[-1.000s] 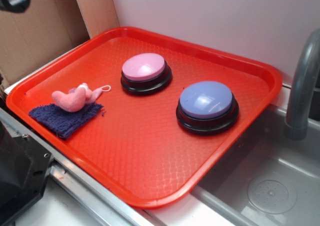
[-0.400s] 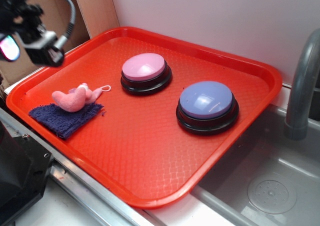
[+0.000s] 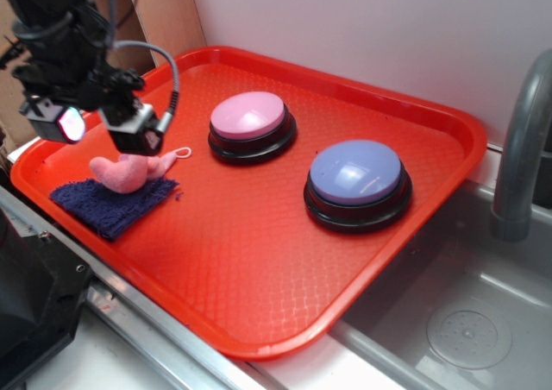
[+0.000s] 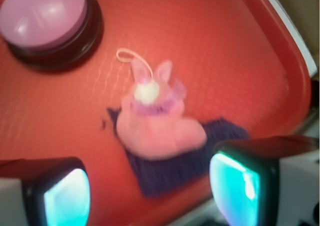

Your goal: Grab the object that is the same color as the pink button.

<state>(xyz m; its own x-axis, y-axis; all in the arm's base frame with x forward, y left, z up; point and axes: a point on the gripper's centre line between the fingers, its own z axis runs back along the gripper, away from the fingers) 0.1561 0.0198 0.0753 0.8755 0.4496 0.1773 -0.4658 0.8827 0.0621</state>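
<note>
Hovering over the near-left part of the red tray (image 3: 414, 105), my pincer (image 3: 93, 124) hangs above the pink plush toy (image 4: 157, 123) with its fingers (image 4: 65, 196) spread apart, holding nothing. I see the toy lying partly on the dark blue cloth (image 3: 103, 204), its white loop string (image 4: 131, 57) pointing toward the pink button (image 3: 248, 116). Well apart to the right sits the lavender-blue button (image 3: 355, 172).

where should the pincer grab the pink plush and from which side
Probably the plump lower body of the plush, from straight above. It lies flat, partly on the blue cloth, and that lump is its widest soft part. The open pincer already hangs over it; the thin loop looks too slight.
</note>
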